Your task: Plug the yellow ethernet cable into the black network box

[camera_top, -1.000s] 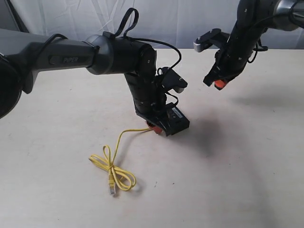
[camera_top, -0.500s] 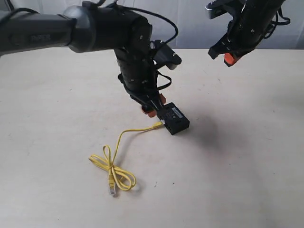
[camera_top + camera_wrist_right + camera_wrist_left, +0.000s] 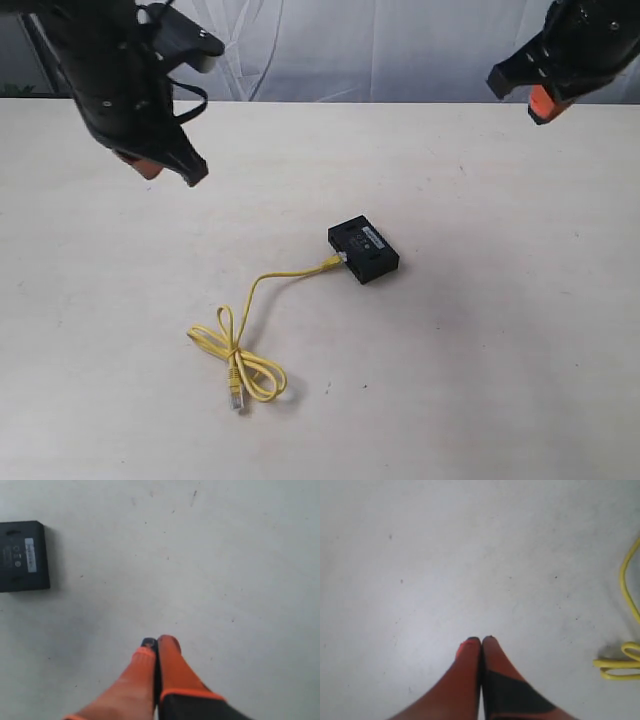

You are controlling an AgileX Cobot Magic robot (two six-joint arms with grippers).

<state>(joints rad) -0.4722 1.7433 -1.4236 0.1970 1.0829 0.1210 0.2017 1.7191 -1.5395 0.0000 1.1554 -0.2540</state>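
Note:
The black network box (image 3: 364, 251) lies flat near the table's middle, white label strip on top; the right wrist view also shows the box (image 3: 22, 556). The yellow ethernet cable (image 3: 258, 300) has one plug seated in the box's left side and runs down-left into a loose knot, its free plug resting on the table. A stretch of the yellow cable (image 3: 626, 630) shows in the left wrist view. My left gripper (image 3: 165, 170) hangs high at the upper left, shut and empty (image 3: 481, 641). Up at the top right, my right gripper (image 3: 538, 100) is shut on nothing (image 3: 157, 642).
The pale table (image 3: 480, 330) carries nothing else. White cloth (image 3: 380, 50) hangs behind its far edge.
My left arm has let go near the box and swung up and far left. My right arm has risen and moved right. The cable stays plugged into the box.

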